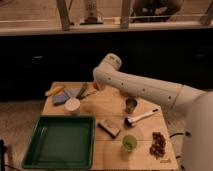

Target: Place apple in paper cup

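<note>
**Clerk:** Setting: wooden table before dark cabinets, with a window frame above. Item one?

**Checker:** Gripper, at the table's far edge, at the end of the white arm. It is mostly hidden by the arm, so I cannot tell its state.

**Clerk:** Item two?

**Checker:** Apple, a small orange-red patch right at the gripper. I cannot tell whether it is held or only touched.

**Clerk:** Handling?

**Checker:** Probably firm, smooth, light, and apt to roll. It is best taken across its widest part, from above.

**Clerk:** Destination?

**Checker:** Paper cup, white and upright. It stands near the gripper on the camera side, with the green tray nearer the camera. It probably tips easily, so lower the apple in rather than dropping it.

**Clerk:** Sundries?

**Checker:** Green vegetable just beside the gripper. Metal cup and light green cup well apart from it, on the arm's side.
</note>
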Motion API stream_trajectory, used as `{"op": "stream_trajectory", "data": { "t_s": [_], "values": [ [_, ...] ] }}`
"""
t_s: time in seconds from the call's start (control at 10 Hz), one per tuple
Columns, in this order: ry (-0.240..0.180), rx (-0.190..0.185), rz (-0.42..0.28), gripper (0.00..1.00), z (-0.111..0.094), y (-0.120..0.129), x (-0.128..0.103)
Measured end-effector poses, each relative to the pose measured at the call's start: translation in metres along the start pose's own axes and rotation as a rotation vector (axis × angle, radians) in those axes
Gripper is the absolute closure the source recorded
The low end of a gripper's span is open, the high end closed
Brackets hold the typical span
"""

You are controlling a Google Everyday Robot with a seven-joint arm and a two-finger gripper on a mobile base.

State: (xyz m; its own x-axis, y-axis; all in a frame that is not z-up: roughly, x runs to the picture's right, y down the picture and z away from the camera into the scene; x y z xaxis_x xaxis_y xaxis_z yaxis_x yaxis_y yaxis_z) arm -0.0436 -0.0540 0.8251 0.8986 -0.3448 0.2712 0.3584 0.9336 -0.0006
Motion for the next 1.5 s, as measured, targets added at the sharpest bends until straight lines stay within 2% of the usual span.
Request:
{"op": "stream_trajectory", "data": {
  "t_s": [0.2,0.4,0.5,0.9,1.2,1.5],
  "values": [
    [-0.060,-0.006,-0.033,1.00,0.005,-0.002,-0.013],
    [-0.158,-0.011,-0.068,1.00,0.010,-0.002,-0.028],
    [-0.177,-0.016,-0.076,1.00,0.011,0.000,-0.029],
    [-0.201,-0.024,-0.130,1.00,0.010,-0.001,-0.045],
    [-0.239,-0.031,-0.175,1.00,0.011,-0.003,-0.062],
    [-0.329,-0.044,-0.229,1.00,0.014,-0.004,-0.087]
  ]
}}
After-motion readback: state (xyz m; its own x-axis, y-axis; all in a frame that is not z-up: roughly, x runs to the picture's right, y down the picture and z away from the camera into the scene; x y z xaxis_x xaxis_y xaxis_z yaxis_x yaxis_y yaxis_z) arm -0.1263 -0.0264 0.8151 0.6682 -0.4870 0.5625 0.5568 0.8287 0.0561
